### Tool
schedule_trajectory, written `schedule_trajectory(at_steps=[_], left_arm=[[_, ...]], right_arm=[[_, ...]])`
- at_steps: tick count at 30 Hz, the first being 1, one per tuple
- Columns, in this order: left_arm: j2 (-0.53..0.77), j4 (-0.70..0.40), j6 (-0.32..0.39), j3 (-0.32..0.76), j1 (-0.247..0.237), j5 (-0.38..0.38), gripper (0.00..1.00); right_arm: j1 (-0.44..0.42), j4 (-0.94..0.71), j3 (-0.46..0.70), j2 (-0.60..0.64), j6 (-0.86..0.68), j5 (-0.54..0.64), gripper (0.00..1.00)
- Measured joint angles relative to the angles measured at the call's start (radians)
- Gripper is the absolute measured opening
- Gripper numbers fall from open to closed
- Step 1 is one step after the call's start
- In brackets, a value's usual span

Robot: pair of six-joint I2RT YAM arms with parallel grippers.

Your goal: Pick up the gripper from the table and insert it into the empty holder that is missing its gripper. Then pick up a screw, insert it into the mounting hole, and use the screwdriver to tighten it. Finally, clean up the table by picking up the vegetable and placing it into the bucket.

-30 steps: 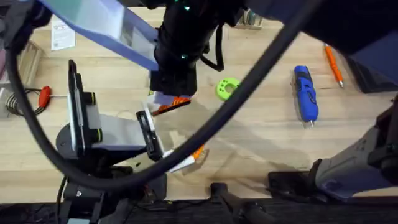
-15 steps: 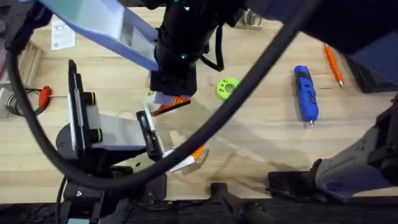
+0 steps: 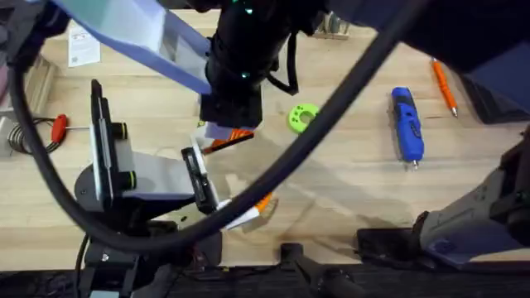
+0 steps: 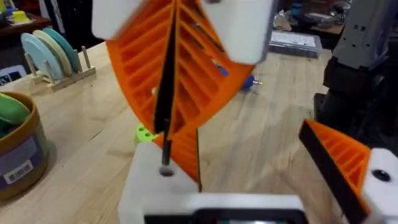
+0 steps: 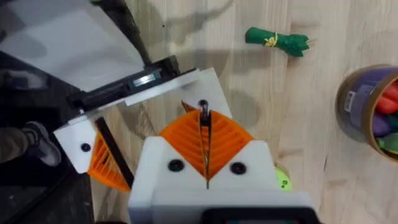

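Pinching a screw (image 5: 204, 117) tight in the right gripper (image 5: 205, 152), right over the holder (image 5: 163, 89). The left gripper (image 4: 249, 180) is open.

bucket (image 5: 373, 109) cut by frame edge, screw (image 5: 204, 115) too small to tell

A white gripper (image 5: 205, 155) with orange ribbed pads (image 5: 186, 140) pressed together pinches a small dark screw (image 5: 203, 111) over a white holder (image 5: 155, 93) on a wooden table (image 5: 280, 124). A dark green toy vegetable (image 5: 277, 41) lies well apart, near an orange-brown bucket (image 5: 367, 106) of coloured toys.
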Motion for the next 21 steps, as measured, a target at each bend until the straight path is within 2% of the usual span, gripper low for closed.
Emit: schedule_trajectory(at_steps=[21], left_arm=[[0.001, -0.001, -0.008, 0.0, 0.0, 0.006, 0.985]], right_arm=[[0.0, -0.007, 0.0, 0.024, 0.0, -0.006, 0.005]])
